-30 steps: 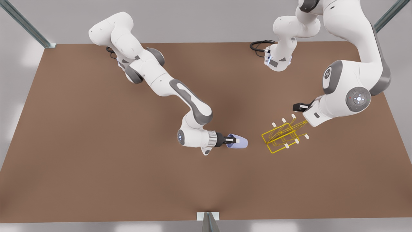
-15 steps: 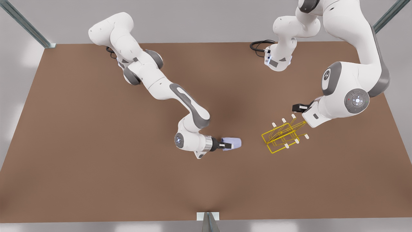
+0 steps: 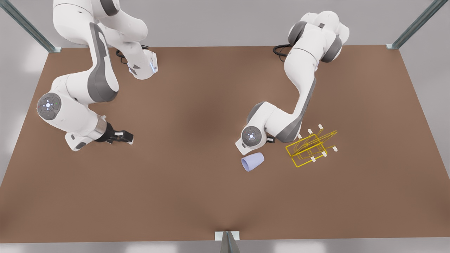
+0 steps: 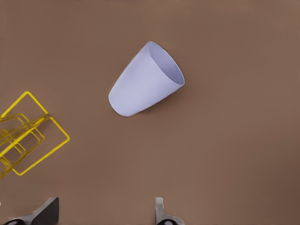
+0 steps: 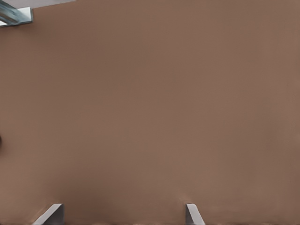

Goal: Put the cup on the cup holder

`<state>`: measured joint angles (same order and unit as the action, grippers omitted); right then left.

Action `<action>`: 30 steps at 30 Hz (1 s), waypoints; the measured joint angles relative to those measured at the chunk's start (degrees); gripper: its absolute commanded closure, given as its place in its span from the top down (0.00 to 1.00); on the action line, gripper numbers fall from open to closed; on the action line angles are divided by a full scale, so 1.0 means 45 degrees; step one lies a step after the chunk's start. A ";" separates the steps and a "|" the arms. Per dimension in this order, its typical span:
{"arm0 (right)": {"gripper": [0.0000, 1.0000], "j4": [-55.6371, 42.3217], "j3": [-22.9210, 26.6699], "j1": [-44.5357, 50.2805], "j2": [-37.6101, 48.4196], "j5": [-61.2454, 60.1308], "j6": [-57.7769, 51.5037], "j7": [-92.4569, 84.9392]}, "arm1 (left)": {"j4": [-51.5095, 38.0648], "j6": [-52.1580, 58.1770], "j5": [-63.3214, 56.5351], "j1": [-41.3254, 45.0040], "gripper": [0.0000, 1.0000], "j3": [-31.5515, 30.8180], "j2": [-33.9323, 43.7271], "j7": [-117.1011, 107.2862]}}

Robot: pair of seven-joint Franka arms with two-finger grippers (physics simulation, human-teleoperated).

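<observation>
The pale lavender cup [image 3: 252,162] lies on its side on the brown table, free of both grippers. In the left wrist view the cup [image 4: 146,79] lies ahead of my open left gripper [image 4: 104,215], with nothing between the fingers. That arm's wrist [image 3: 251,137] hovers just behind the cup. The yellow wire cup holder [image 3: 311,147] stands to the cup's right in the front view, and its base corner [image 4: 28,133] shows in the left wrist view. My right gripper [image 3: 123,135] hangs open over bare table at the front view's left, its fingertips [image 5: 52,213] wide apart.
Metal frame posts stand at the table's back corners [image 3: 52,48] [image 3: 390,45], and one shows in the right wrist view [image 5: 16,16]. A black cable [image 3: 281,50] coils at the back edge. A small bracket [image 3: 226,236] sits at the front edge.
The cup, held before by the arm on the front view's left, now lies loose on the table. That arm has pulled far left. The other arm has swung over to the cup.
</observation>
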<state>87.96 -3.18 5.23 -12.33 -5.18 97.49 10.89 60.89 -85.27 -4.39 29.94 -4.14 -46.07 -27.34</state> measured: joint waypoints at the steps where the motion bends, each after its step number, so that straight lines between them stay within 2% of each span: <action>1: 1.00 0.0103 -0.0099 -0.0088 0.0112 0.0442 -0.0248 -0.0080 | -0.0013 -0.0487 -0.0008 -0.0120 1.00 0.0011 -0.0187 -0.1074; 2: 0.97 -0.0797 -0.0066 -0.0084 -0.0381 0.0774 -0.0597 -0.0169 | -0.0020 -0.1059 0.0095 -0.0208 1.00 0.0016 -0.0297 -0.2169; 4: 1.00 -0.2337 0.0182 -0.0136 -0.1275 0.1201 -0.1230 -0.0367 | -0.0028 -0.2286 0.0410 -0.0328 1.00 0.0023 -0.0517 -0.4356; 10: 1.00 -0.3641 0.0364 -0.0168 -0.1470 0.1587 -0.2356 -0.0947 | 0.1323 -0.5737 0.0758 -0.0436 1.00 -0.0029 -0.0380 -1.0452; 17: 1.00 -0.3769 0.0370 -0.0189 -0.2009 0.1646 -0.2800 -0.1519 | 0.1892 -0.7914 0.0877 -0.0609 1.00 -0.0055 -0.0427 -1.6376; 23: 1.00 -0.3829 0.0357 -0.0254 -0.2038 0.1605 -0.2877 -0.1882 | 0.3360 -0.8734 0.1081 -0.0637 1.00 -0.0055 -0.0052 -2.0026; 30: 1.00 -0.3779 0.0361 -0.0202 -0.2038 0.1610 -0.2624 -0.2163 | 0.3566 -0.9310 0.1100 -0.0932 1.00 -0.0036 -0.0054 -2.3875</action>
<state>70.95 -1.55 4.32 -21.50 2.07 85.69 1.15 76.93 -127.17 0.56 25.74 -4.31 -46.31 -134.78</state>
